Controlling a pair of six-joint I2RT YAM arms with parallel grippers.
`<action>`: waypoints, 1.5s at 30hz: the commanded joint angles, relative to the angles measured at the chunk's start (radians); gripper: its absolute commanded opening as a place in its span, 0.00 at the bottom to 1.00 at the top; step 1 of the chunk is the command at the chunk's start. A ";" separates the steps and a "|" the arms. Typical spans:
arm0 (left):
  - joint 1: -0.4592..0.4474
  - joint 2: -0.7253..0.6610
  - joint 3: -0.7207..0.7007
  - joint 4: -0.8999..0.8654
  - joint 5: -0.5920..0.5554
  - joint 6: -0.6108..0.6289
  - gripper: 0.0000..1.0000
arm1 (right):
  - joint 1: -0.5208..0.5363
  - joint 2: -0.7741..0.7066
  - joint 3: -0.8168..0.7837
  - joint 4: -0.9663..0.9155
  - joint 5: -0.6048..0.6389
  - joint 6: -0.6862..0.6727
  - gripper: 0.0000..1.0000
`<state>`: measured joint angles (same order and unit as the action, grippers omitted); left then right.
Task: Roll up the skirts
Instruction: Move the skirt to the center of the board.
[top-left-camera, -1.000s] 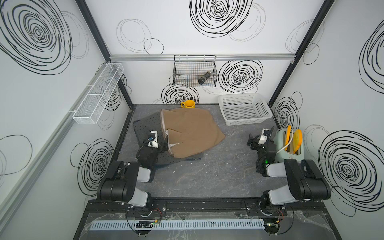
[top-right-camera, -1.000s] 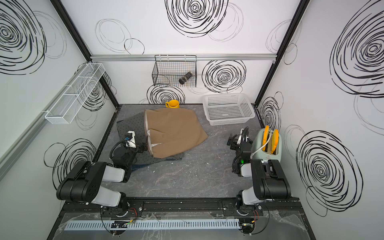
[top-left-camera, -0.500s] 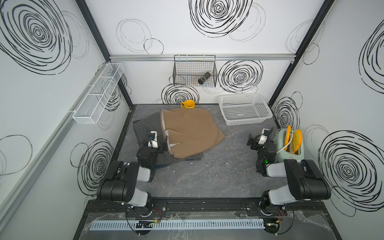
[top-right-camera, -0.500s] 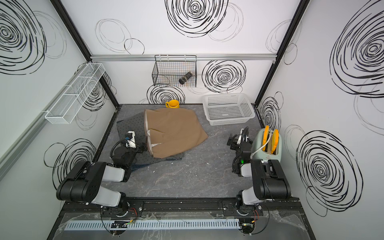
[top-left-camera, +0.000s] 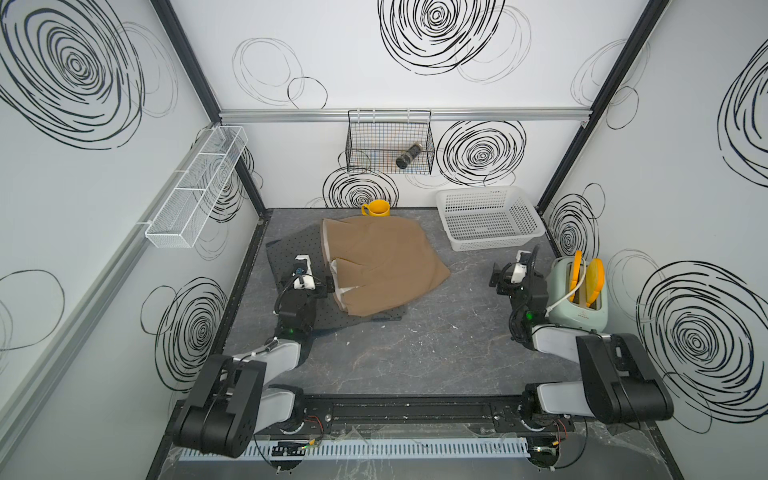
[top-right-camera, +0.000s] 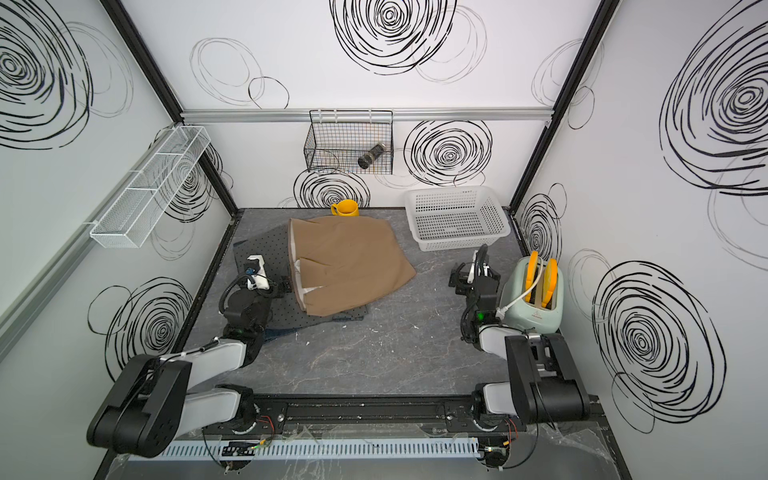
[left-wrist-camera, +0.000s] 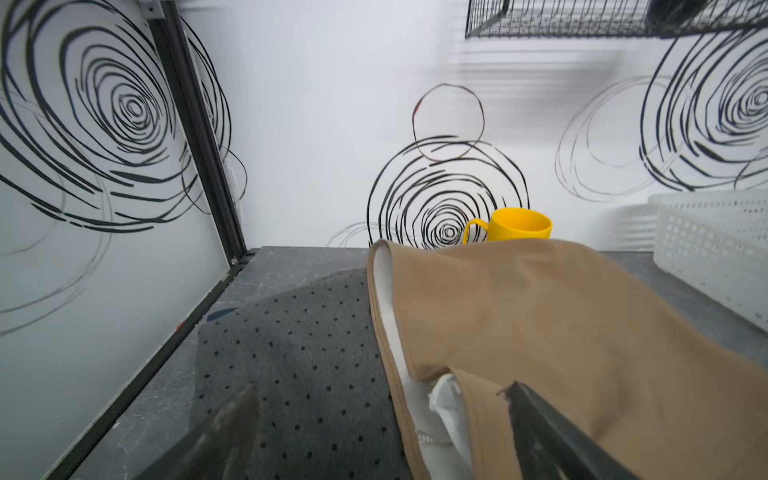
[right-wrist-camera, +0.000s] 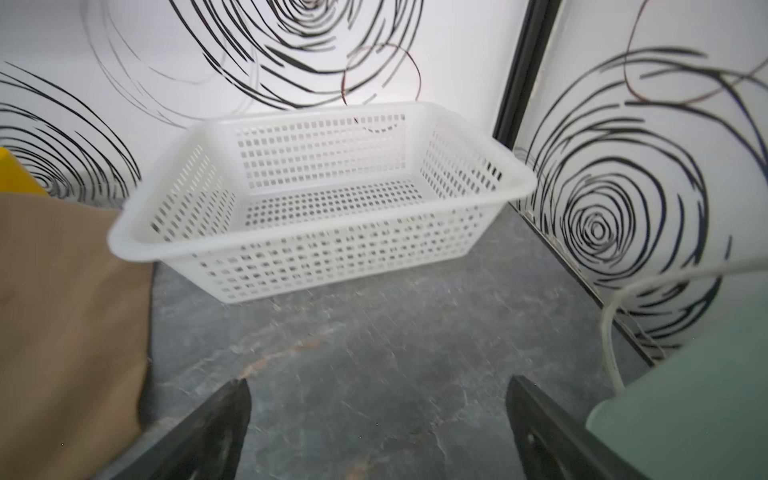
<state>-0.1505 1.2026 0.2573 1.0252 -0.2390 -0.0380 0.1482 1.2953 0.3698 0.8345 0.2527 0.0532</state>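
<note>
Left gripper (left-wrist-camera: 380, 432): jaws wide, holding nothing, astride the pale-lined edge of the tan skirt (top-left-camera: 382, 262), one finger over the dotted grey skirt (left-wrist-camera: 299, 345) beneath. Right gripper (right-wrist-camera: 378, 428): jaws wide, empty, above bare table (right-wrist-camera: 374, 353); tan skirt near, apart.

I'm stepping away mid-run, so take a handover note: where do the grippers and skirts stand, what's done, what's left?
Left gripper: open, empty, at the tan skirt's lined edge.
Right gripper: open, empty, over bare table by the toaster.
Skirts: tan skirt spread flat on the dotted grey skirt; a dark blue edge shows beneath, likely the third.
Done: nothing rolled yet.
Left: roll all three.
</note>
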 joint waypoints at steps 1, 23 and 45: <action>-0.058 -0.098 0.070 -0.113 -0.157 -0.152 0.96 | 0.090 -0.123 0.080 -0.154 0.134 0.020 0.98; -0.291 -0.221 0.407 -1.378 0.208 -0.823 0.96 | 0.391 -0.011 0.418 -1.046 -0.370 0.729 0.78; -0.211 -0.134 0.174 -1.047 0.368 -1.038 0.77 | 0.116 0.532 0.650 -0.866 -0.628 0.900 0.56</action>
<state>-0.3737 1.0569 0.4362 -0.1223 0.0906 -1.0588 0.2634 1.8076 0.9859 -0.0753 -0.3592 0.9459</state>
